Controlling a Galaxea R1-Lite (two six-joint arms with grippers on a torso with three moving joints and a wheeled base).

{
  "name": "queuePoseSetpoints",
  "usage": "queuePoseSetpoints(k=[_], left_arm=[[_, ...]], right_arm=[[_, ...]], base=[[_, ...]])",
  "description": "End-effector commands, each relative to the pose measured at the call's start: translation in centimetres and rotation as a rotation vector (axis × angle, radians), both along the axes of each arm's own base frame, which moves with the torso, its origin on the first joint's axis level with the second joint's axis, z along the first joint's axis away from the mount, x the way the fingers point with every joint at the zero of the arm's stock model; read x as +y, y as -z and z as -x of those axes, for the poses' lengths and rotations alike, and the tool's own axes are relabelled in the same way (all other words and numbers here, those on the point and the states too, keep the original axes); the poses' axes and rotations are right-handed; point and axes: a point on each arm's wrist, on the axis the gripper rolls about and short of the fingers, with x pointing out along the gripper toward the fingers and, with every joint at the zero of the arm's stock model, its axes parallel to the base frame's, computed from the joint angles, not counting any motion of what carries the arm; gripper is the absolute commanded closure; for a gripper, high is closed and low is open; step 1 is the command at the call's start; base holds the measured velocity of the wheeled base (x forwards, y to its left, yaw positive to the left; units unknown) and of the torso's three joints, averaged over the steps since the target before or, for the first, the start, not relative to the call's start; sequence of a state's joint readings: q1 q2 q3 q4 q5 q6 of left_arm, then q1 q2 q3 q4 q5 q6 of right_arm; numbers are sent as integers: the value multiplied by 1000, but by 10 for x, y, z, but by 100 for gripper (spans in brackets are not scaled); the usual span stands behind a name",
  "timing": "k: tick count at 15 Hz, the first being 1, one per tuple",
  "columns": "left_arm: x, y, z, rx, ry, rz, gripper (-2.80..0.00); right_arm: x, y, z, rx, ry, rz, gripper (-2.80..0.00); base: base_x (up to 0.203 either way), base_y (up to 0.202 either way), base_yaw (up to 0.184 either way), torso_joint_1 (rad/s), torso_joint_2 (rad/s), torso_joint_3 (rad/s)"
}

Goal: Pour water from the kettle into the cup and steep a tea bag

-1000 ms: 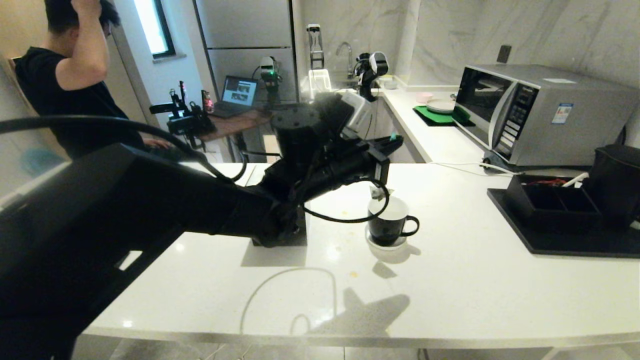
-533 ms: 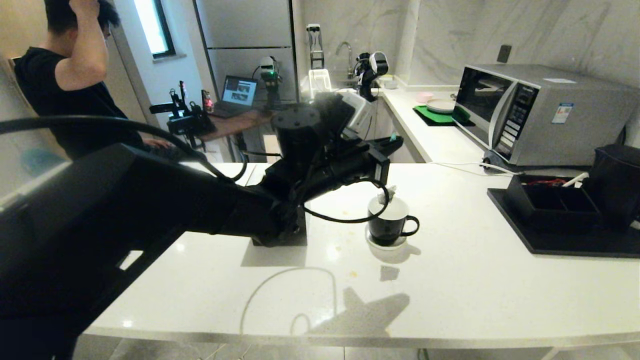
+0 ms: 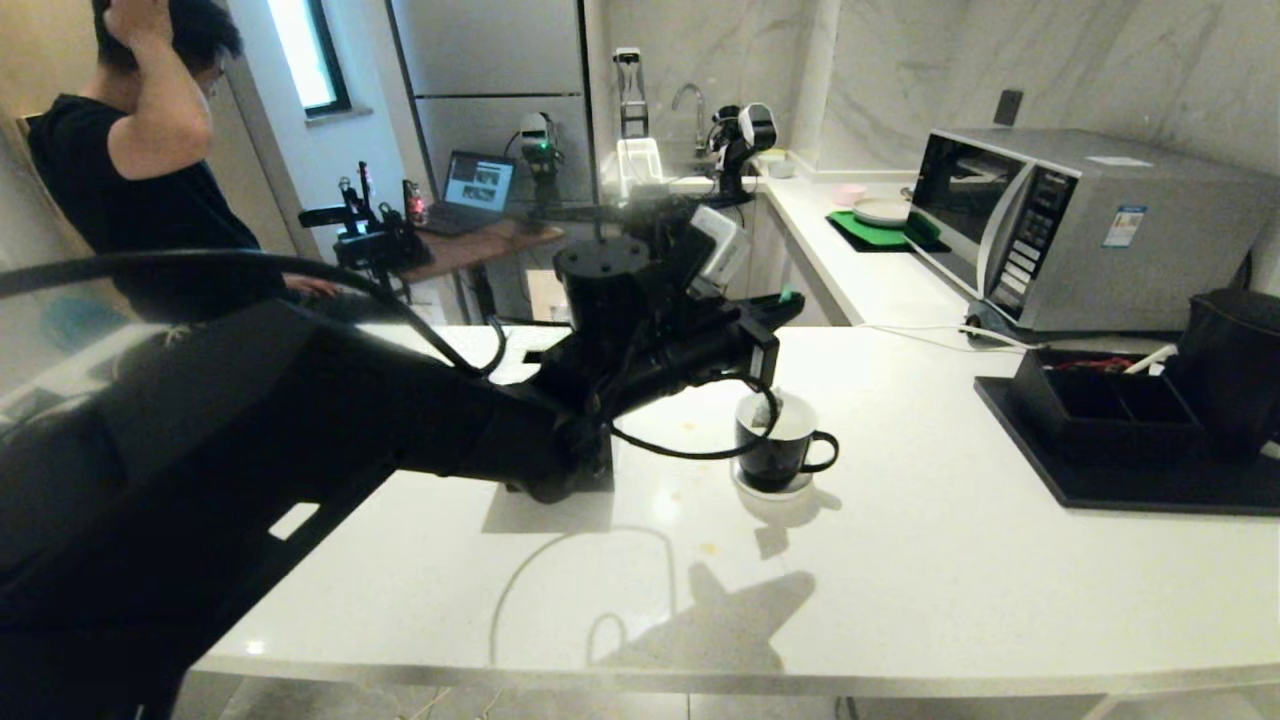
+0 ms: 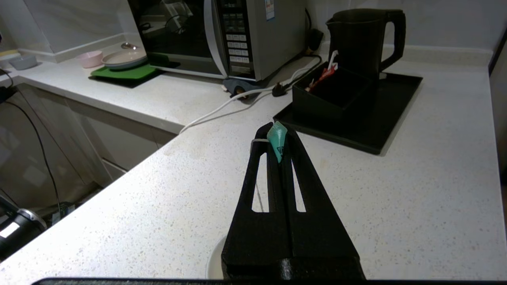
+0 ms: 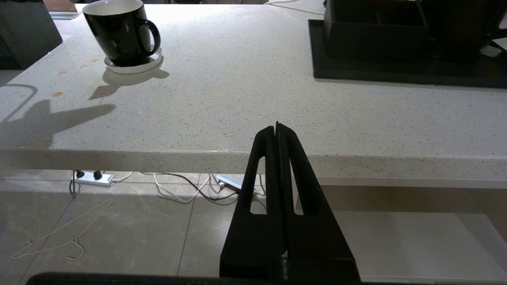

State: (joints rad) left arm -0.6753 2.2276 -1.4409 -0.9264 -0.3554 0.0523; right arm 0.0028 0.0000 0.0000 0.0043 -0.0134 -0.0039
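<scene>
- Two grippers are shut: the left gripper (image 4: pixel 279 147) pinches a small teal tag with a white string trailing from it, while the right gripper (image 5: pixel 277 130) is closed on nothing, parked low off the counter's near edge.
- In the head view the left gripper (image 3: pixel 790 298) hangs above the cup (image 3: pixel 779 443), at the cup's 11 o'clock.
- A pale tea bag (image 3: pixel 772 404) shows at the cup's rim, seemingly dangling into it; how deep it sits cannot be told.
- Judged by its look, the bag is feather-light, soft and easily torn when wet, so the tag is the sensible place to hold it.
- Glossy and probably slippery, the cup stands on a white coaster (image 5: pixel 132 66) and could slide if tugged sideways.
- At the cup's 3 o'clock, well apart, the kettle (image 4: pixel 362 37) stands on a black tray (image 4: pixel 390 118); it looks heavy and is best taken by its handle.
- A black box (image 4: pixel 330 93) stands just left of the kettle, and a microwave (image 3: pixel 1075 225) at 1 o'clock.
- Far off at 10 o'clock stands a person (image 3: pixel 140 170).
</scene>
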Motion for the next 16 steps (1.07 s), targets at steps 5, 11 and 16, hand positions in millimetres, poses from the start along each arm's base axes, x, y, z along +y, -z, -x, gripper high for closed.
queuePoseSetpoints(k=[5, 11, 16], left_arm=[[-5, 21, -6, 29, 2, -23, 0], [-11, 44, -8, 69, 0, -57, 0], [-11, 70, -4, 120, 5, -98, 0]], right_arm=[[0, 0, 0, 0, 0, 1, 0], [0, 0, 0, 0, 0, 1, 0], [0, 0, 0, 0, 0, 1, 0]], base=[[0, 0, 0, 0, 0, 0], [0, 0, 0, 0, 0, 0], [0, 0, 0, 0, 0, 0]])
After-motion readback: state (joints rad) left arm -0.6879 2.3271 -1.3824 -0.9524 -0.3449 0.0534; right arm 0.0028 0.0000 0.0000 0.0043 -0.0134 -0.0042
